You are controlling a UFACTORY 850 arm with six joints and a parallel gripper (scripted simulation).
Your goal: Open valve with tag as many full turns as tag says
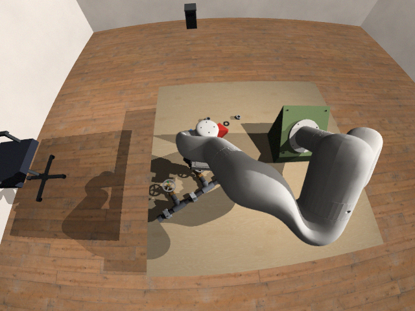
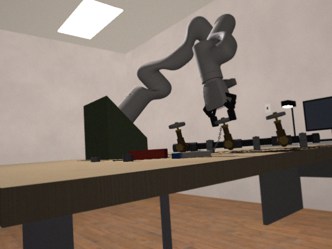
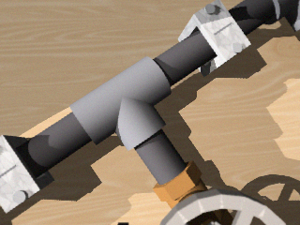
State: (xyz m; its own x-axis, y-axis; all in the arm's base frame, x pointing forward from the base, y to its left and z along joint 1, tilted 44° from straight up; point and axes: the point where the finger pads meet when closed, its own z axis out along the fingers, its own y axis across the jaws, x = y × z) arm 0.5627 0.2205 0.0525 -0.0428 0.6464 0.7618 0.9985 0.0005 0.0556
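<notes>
Three brass valves with grey handwheels stand on a dark pipe [image 2: 241, 141] across the table. The middle valve [image 2: 226, 134] has a chain [image 2: 218, 138] hanging from it; I cannot read the tag. My gripper [image 2: 221, 119] is open, with its fingers on either side of the middle handwheel [image 2: 223, 120] and apart from it. The left valve [image 2: 178, 135] and the right valve [image 2: 278, 125] stand free. In the wrist view I see the pipe tee [image 3: 119, 105], a brass nut [image 3: 180, 187] and the handwheel rim [image 3: 220, 211] at the bottom edge. From above, the arm hides the gripper; one handwheel [image 1: 167, 180] shows.
The green base block [image 1: 299, 132] stands at the back right. A red block [image 2: 147, 154], a flat grey and blue piece [image 2: 190, 154] and small dark nuts [image 2: 95, 158] lie on the table behind the pipe. White pipe clamps [image 3: 217, 30] hold the pipe down.
</notes>
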